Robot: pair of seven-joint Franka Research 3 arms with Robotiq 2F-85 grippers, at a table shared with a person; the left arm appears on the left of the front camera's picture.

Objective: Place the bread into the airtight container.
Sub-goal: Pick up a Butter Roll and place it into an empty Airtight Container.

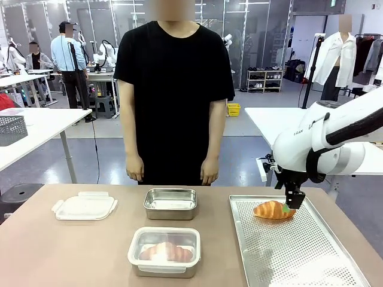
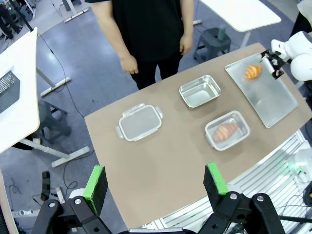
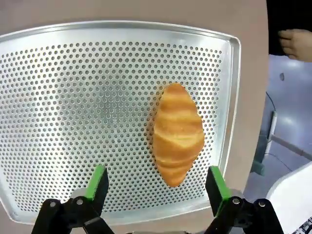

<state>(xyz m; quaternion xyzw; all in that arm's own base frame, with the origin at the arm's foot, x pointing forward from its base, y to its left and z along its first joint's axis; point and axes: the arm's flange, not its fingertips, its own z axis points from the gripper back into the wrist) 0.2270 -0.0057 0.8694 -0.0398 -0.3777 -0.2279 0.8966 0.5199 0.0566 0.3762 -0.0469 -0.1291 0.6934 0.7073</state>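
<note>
Two croissants were on the bench (image 1: 72,251). One sat inside the near container (image 1: 164,252), under what looked like a clear lid. The loose croissant (image 1: 273,210) lay on the perforated tray (image 1: 287,251) at the robot's right. We saw the right gripper (image 1: 291,203) poised just above one end of that pastry, jaws spread wide and holding nothing. The left gripper (image 2: 155,181) hung high over the bench, likewise spread and empty. We judged the step in hand to be the approach for the pick-up. Next, the right gripper would need to descend, centre on the croissant's body and close gently. It would then carry it to the empty steel container (image 1: 170,204), well left of which a spare lid (image 1: 84,206) lay.
</note>
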